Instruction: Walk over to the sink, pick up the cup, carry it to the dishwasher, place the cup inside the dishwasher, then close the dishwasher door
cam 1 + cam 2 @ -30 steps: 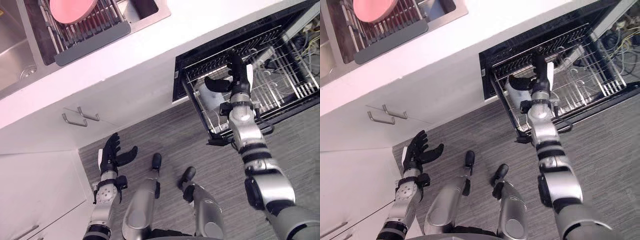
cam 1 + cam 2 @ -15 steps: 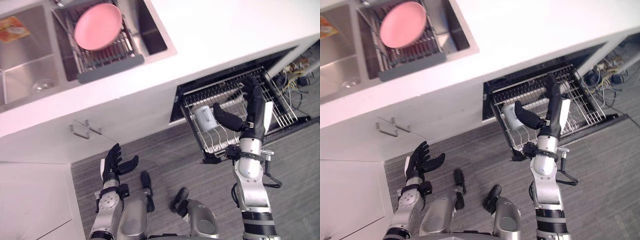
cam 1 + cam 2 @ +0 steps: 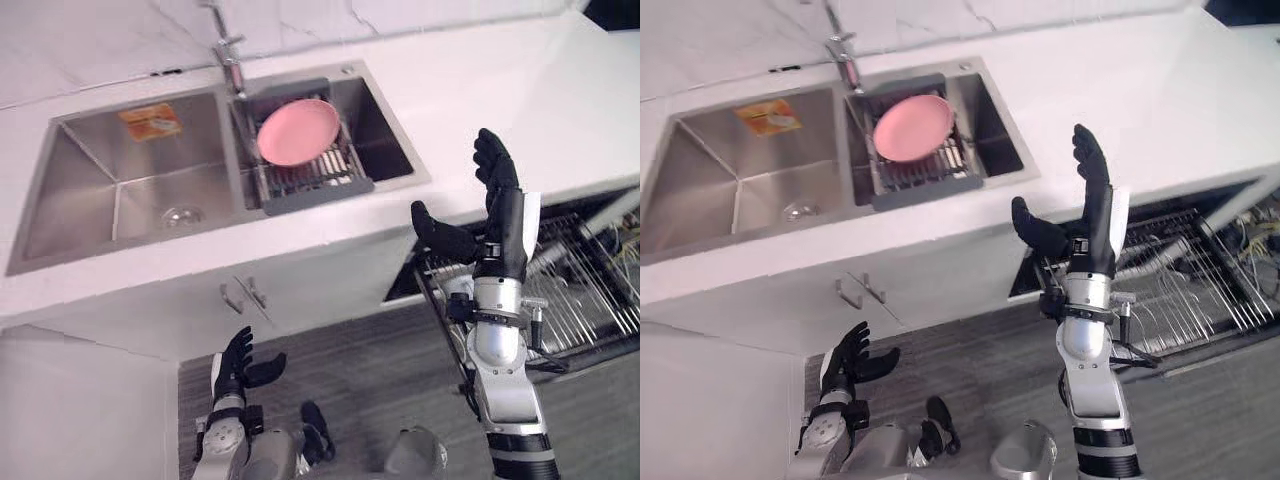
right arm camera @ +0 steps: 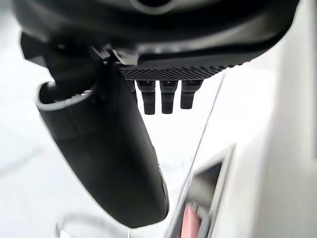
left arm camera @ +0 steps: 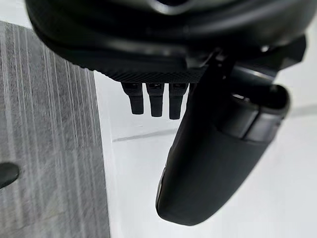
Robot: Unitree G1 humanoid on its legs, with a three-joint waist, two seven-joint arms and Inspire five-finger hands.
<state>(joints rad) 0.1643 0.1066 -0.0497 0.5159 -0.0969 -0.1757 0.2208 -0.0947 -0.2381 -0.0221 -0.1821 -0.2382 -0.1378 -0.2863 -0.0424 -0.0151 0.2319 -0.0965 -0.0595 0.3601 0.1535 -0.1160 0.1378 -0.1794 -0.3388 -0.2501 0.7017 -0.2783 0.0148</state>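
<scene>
White surface [image 3: 560,110] runs across the scene, with a steel double sink [image 3: 100,205] let into it. A tap [image 3: 230,60] stands at the back between the two basins. The left basin has an orange sticker [image 3: 148,121] on its back wall and a drain [image 3: 181,214] in its bottom. A grey dish rack [image 3: 315,188] sits in the right basin and carries a pink plate [image 3: 298,132] leaning on its edge. Below the surface's front edge are white cabinet doors with two small handles [image 3: 245,296], and below those a grey striped floor [image 3: 370,380].

To the right, under the surface, the dishwasher stands open with its wire rack [image 3: 590,300] drawn out over the floor. The right hand [image 3: 497,235] is raised in front of the surface's edge, between the sink and the rack. Its fingers are straight and point upward, the thumb is spread wide, and it holds nothing. The right wrist and forearm cover the rack's corner nearest the cabinets, so where the cup lies cannot be told. It is in neither hand.

The left hand [image 3: 238,362] hangs low beside the cabinet doors, over the floor, fingers loosely spread and empty.
</scene>
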